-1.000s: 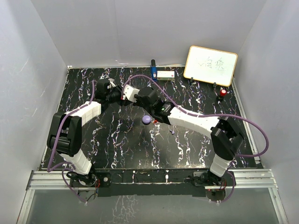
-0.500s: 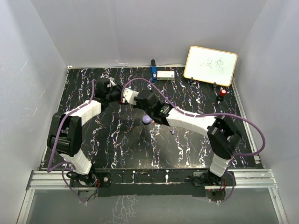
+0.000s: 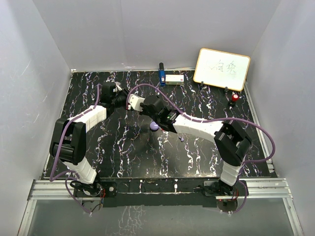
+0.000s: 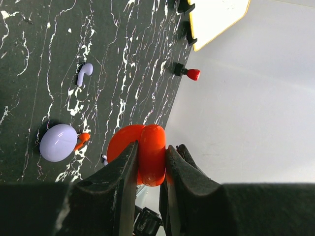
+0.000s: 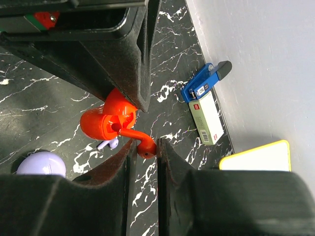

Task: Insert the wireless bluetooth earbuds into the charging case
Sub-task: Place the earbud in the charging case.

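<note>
Docking orange earbud into its case; judged mid-insertion.
- Left gripper (image 4: 151,147) clenched on orange charging case (image 4: 147,162), lid apparently open.
- Right gripper (image 5: 145,142) clenched, just beside left fingers.
- Purple case (image 4: 58,142) on table below left hand.
- Orange earbud (image 5: 146,149) pinched by head in right fingers, stem at case mouth; seated or not, cannot tell.
- Second orange earbud (image 4: 82,139) against purple case; purple earbud (image 4: 84,73) beyond.
- Next: press earbud into socket, then release.

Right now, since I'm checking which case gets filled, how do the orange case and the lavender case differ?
The orange case is clamped in the left gripper, off the table; the lavender case lies loose on it. The orange case is hinged open, with the right gripper's orange earbud at it; the lavender case looks closed. Both are smooth rounded pebbles.
</note>
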Action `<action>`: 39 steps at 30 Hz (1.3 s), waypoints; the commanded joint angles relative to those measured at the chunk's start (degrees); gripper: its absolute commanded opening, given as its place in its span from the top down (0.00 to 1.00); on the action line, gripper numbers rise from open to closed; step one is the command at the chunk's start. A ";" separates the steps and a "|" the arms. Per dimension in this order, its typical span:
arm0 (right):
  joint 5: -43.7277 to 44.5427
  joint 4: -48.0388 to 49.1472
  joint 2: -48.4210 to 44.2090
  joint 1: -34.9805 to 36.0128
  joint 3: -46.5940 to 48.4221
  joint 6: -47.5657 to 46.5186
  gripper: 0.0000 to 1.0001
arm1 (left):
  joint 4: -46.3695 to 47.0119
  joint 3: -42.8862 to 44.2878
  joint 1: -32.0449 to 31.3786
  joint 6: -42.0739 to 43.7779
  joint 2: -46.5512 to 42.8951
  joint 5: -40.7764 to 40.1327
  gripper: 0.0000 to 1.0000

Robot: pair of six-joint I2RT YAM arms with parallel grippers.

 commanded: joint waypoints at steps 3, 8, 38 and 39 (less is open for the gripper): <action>0.76 3.93 -0.28 0.59 -0.12 -0.71 1.00 | -1.03 1.98 -0.22 -0.49 -0.62 2.94 1.00; 0.57 4.10 -0.21 0.79 -0.25 -0.84 1.00 | -0.94 2.04 -0.30 -0.47 -0.41 3.12 1.00; 1.70 5.31 -1.65 2.41 -2.85 -5.87 1.00 | -1.73 3.70 -0.32 -0.10 1.30 3.65 1.00; 1.61 5.33 -1.68 2.47 -2.88 -5.89 1.00 | -1.69 3.72 -0.32 -0.07 1.35 3.72 1.00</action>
